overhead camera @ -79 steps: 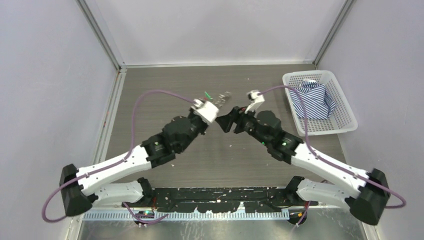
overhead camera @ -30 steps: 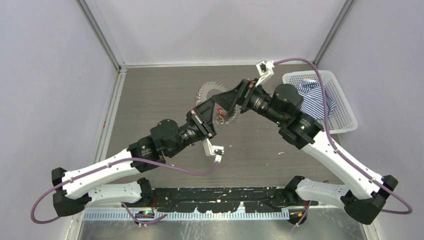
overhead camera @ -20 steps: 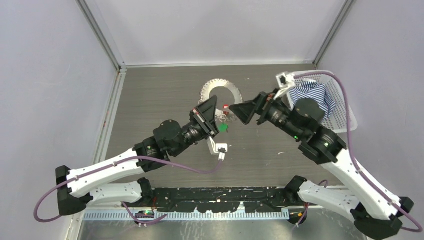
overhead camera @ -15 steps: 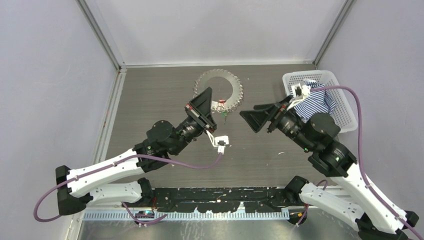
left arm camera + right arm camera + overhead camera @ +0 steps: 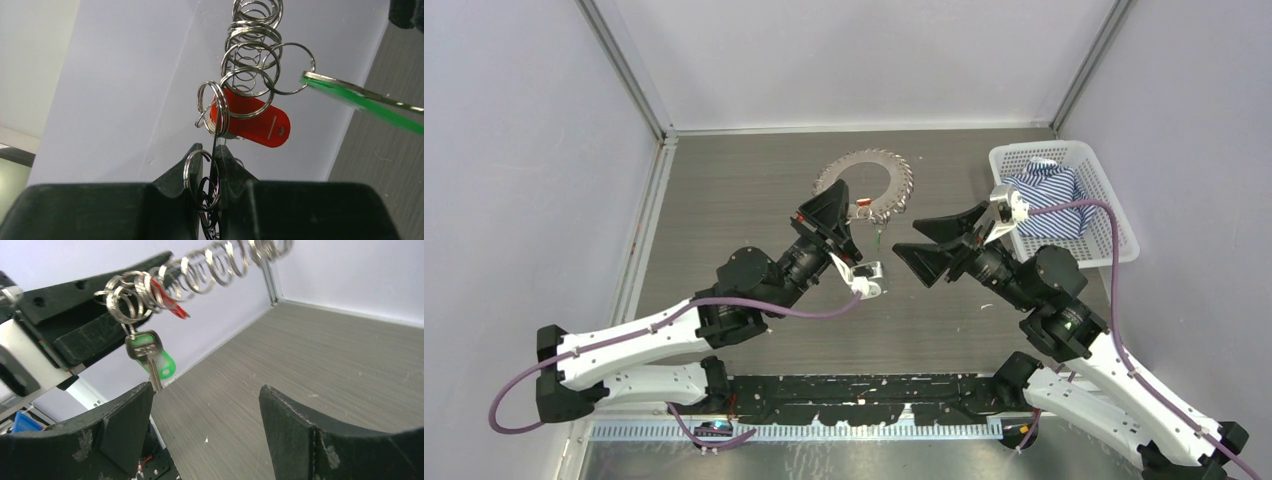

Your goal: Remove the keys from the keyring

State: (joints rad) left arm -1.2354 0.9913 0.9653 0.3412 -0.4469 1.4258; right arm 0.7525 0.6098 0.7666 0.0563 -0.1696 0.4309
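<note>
Silvery keyring (image 5: 190,160) in left gripper's (image 5: 209,164) tight pinch

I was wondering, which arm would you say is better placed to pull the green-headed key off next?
Right. The right hand is open and free, with the green-headed key hanging close in front of it, whereas the left hand is shut on the chain of rings, holding it up.

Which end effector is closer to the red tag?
Left. The left end effector grips rings beside the red tag; the right end effector stands open, apart from it.
</note>
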